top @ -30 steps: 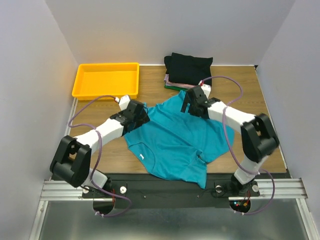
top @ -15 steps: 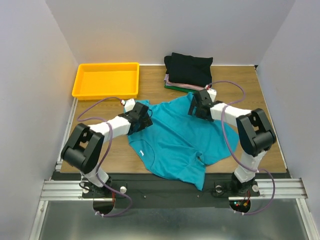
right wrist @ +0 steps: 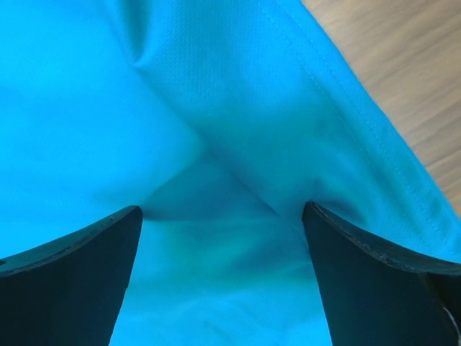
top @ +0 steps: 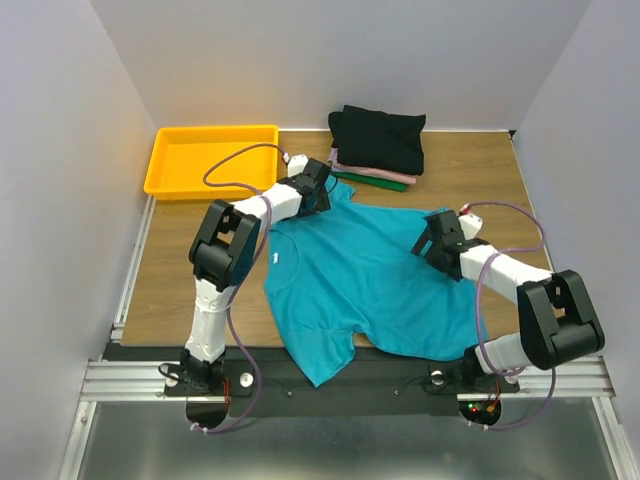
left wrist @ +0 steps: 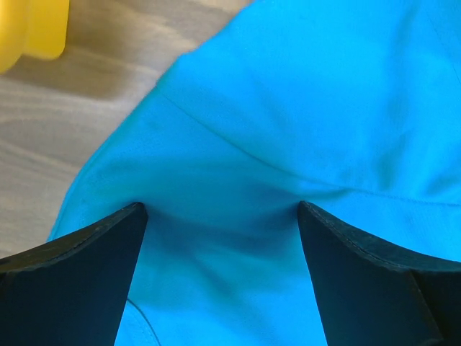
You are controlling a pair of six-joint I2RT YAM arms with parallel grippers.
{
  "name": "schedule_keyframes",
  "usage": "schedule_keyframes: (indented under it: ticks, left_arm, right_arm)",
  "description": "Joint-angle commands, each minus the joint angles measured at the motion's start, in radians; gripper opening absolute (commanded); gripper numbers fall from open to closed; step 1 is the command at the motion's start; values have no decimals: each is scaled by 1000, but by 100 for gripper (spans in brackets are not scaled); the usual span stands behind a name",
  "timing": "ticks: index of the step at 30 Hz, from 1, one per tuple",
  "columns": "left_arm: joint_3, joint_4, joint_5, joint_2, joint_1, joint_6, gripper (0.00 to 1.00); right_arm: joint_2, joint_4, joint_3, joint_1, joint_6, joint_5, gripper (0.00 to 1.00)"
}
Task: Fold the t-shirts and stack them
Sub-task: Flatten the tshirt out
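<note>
Nearest the arm bases, one corner of the teal t-shirt (top: 370,285) pokes over the near edge of the table (top: 170,290) onto the black strip there; the rest of it is spread out pretty flat across the middle of the wood, with a small white tag showing on its left side.

A bit further out, the right gripper (top: 432,235) sits down on the shirt's right edge; in the right wrist view its two dark fingers (right wrist: 68,267) are spread wide, with a creased fold of teal cloth running between them and bare wood at the top right corner; the jaws aren't pinching anything as far as I can see, they're just parted over the fabric.

Further back, the left gripper (top: 318,190) is at the shirt's far left corner, arm stretched way out; same deal in the left wrist view, fingers (left wrist: 79,274) set well apart with the cloth pulled a little taut between the tips, wood and a bit of yellow showing at the upper left.

At the far edge sits the folded stack: black t-shirt (top: 380,138) on top, pale pink t-shirt (top: 372,172) under it, dark green t-shirt (top: 388,183) at the bottom; it's just beyond the teal one's far edge; the yellow tray (top: 160,165) sits to its left in the far left corner.
</note>
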Motion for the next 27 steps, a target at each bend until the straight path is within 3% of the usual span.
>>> schedule_keyframes:
  ticks: [1,5,10,19,22,27]
  left_arm:
    - [72,-115,-44,32,29,53,98]
    - [35,-98,-44,5,69,54,98]
    - [4,-74,-34,-48,78,99,98]
    - [-94,-9,31,-276,50,130,98]
    - [-201,20,38,-388,38,93,98]
    - [-388,61,78,-503,1,18,98]
  right_arm:
    - [-7,-50,21,-122,-40,5,100]
    - [-4,-48,75,-241,-123,9,100]
    - [12,-53,117,-406,-162,-90,100]
    - [-64,-50,246,-414,-280,-351,100]
    - [-67,-10,237,-413,-300,-479,100]
    - [-25,27,222,-397,-312,-534,100]
